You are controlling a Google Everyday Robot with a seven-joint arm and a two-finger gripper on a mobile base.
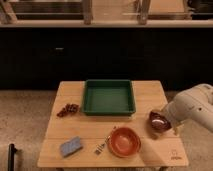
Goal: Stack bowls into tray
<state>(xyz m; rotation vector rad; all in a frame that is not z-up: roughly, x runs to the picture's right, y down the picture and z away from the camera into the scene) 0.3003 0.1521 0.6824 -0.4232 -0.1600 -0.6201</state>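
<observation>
We're seeing green tray sitting at centre of worktop's back edge. Orange-red bowl lying nearer cam than tray, below its right corner. Maroon bowl sitting right of tray, w/ gripper hanging high above bowl. Grip state: can't tell.

The white arm runs off the right edge and mostly covers the gripper above the maroon bowl, hiding the bowl's right rim. The little object beside the orange bowl is a fork.
</observation>
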